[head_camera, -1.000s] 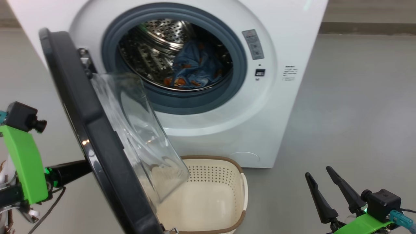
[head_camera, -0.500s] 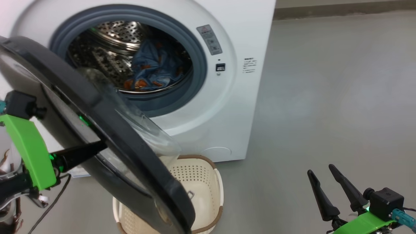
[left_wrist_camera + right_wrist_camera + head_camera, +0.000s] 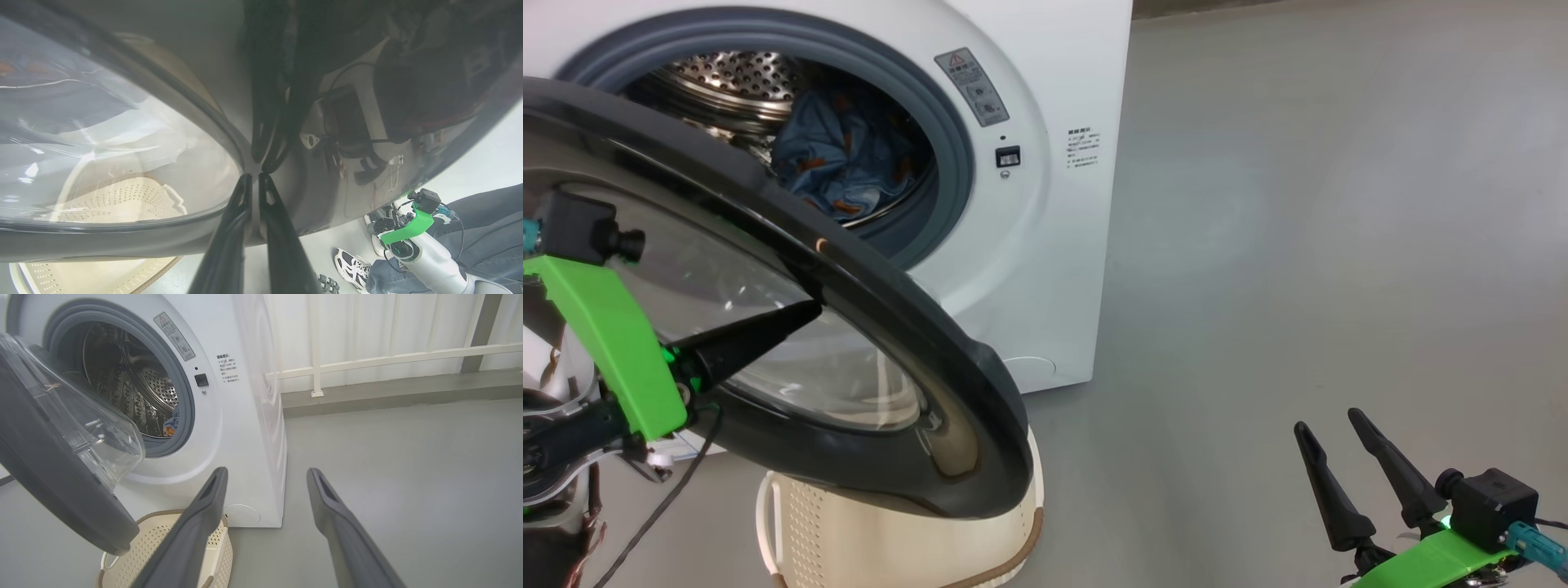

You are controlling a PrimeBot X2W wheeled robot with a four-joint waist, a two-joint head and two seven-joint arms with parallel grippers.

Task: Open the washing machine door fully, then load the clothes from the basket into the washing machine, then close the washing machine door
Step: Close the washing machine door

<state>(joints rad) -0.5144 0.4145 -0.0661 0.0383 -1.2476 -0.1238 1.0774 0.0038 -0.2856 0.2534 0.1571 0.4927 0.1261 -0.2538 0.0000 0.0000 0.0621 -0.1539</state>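
Observation:
The white washing machine [image 3: 1054, 245] stands with its black round door [image 3: 907, 327] partly swung over the opening. Light-blue clothes [image 3: 841, 163] lie inside the steel drum. My left gripper [image 3: 810, 312] is shut, its tips pressed against the door's outer face beside the glass; up close the left gripper [image 3: 253, 176] touches the glossy black ring [image 3: 286, 196]. The cream basket [image 3: 890, 539] sits on the floor under the door, and the part of its inside that shows holds nothing. My right gripper [image 3: 1326, 420] hangs open at the lower right, holding nothing, well away from the machine.
Grey floor [image 3: 1298, 204] stretches to the machine's right. In the right wrist view a white rail and wall [image 3: 388, 355] run behind the machine [image 3: 245, 416]. A person's shoe [image 3: 351, 267] and trouser leg show on the floor by my right arm [image 3: 421, 220].
The door has swung from edge-on toward the opening, its outer face now turned to me, with my shut left gripper on it. The head camera has turned. The right gripper stays as it was.

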